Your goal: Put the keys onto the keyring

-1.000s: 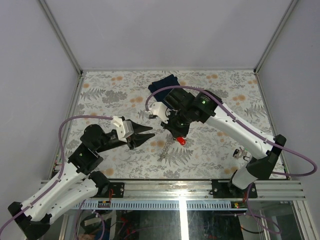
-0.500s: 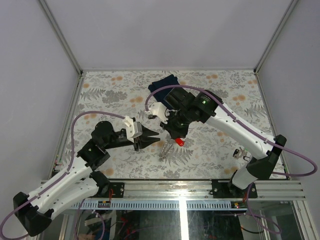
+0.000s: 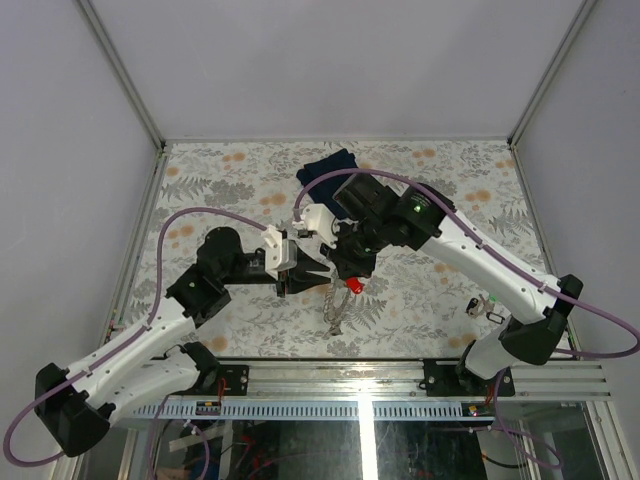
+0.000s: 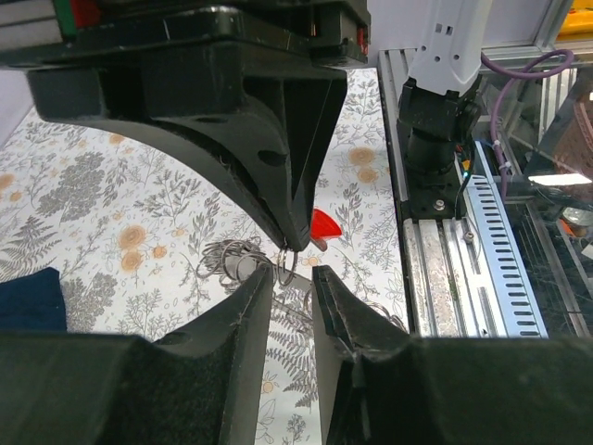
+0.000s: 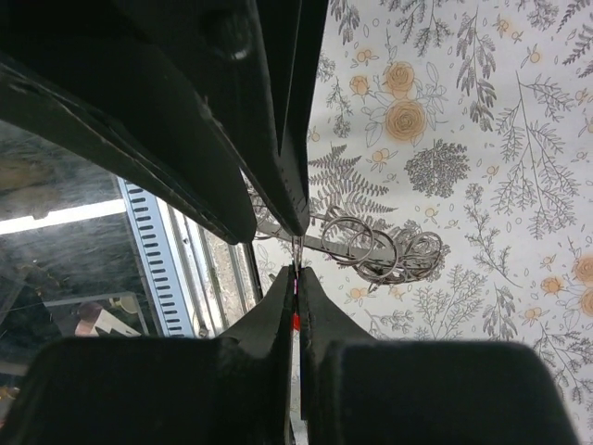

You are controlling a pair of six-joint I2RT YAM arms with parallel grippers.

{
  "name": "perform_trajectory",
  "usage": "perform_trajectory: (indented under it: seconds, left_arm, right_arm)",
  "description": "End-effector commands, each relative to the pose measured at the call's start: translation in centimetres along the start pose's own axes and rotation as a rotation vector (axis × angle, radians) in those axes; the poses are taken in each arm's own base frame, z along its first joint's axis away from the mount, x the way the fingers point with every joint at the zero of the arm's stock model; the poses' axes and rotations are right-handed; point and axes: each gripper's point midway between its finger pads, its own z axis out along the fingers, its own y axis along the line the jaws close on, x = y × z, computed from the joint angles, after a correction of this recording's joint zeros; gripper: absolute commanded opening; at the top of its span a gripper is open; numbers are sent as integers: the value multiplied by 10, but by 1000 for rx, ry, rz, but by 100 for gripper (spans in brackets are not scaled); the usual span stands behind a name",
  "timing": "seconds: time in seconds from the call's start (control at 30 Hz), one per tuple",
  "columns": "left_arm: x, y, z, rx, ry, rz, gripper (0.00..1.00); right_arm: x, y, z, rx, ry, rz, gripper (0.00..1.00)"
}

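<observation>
right gripper (image 5: 296, 276) clenched on the keyring (image 5: 375, 248), red key (image 4: 324, 225) beside. left gripper (image 4: 292, 280) slightly parted, tip-to-tip. blue cloth (image 3: 325, 165) behind.

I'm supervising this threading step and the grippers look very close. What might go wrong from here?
1. The open left gripper sits nearly tip to tip with the shut right gripper; a small advance may knock them together.
2. The right gripper seems to pinch the keyring at its very tips, so a nudge might dislodge it.
3. The silvery metal keyring coils loosely beside the tips; the left jaws could close on the wrong loop.
</observation>
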Motion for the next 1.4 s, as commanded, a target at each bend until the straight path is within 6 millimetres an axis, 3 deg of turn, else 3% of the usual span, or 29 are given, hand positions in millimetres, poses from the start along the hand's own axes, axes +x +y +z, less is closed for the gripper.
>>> perform_trajectory:
  seconds: [0.0, 0.5, 0.93, 1.37]
  left_arm:
    - [-24, 1, 4, 38, -60, 80, 25]
    - [-22, 6, 7, 20, -67, 70, 30]
    - [-12, 4, 6, 35, -29, 57, 28]
    - [-16, 5, 8, 48, -27, 61, 25]
  right_arm:
    - [-18, 10, -18, 0, -114, -51, 0]
    - [-24, 14, -19, -16, -155, -51, 0]
    - [-24, 12, -24, 10, -169, -51, 0]
    - [-27, 15, -22, -8, -176, -48, 0]
